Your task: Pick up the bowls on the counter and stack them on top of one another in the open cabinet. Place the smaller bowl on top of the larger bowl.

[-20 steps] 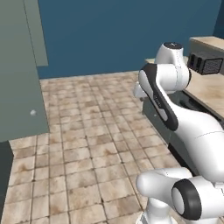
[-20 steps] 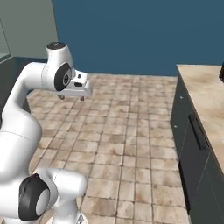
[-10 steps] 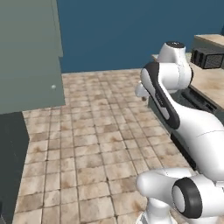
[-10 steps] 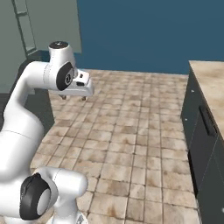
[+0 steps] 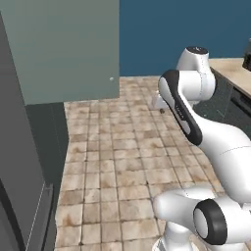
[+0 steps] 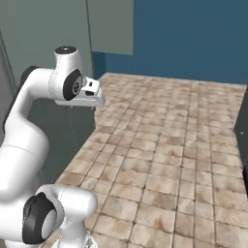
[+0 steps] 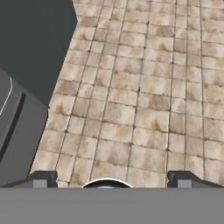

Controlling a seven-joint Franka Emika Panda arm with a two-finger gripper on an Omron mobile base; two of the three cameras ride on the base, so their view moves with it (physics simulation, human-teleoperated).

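Observation:
The bowls are out of view. My gripper (image 7: 112, 180) is open, its two dark fingertips (image 7: 42, 179) wide apart with nothing between them, hanging over bare tiled floor. In the right base view the gripper (image 6: 73, 107) points down below the white hand. A grey-green door of the cabinet (image 5: 68, 49) with a small pale knob stands at the upper left, and the cabinet (image 6: 109, 24) also rises at the top of the right base view. A strip of the beige counter (image 5: 234, 69) lies at the right edge, behind the arm.
A tall dark grey unit (image 5: 19, 162) stands close on the left, and its grey corner (image 7: 17, 131) reaches in beside the gripper. Dark cupboard fronts (image 6: 242, 128) line the right edge. A dark appliance (image 5: 247, 49) sits on the counter. Tiled floor (image 6: 164, 145) stretches ahead.
The whole picture has shifted: the base has turned, so the cabinet has slid in and grown on the left while the counter has slipped off to the right. The arm's pose and the open gripper are unchanged.

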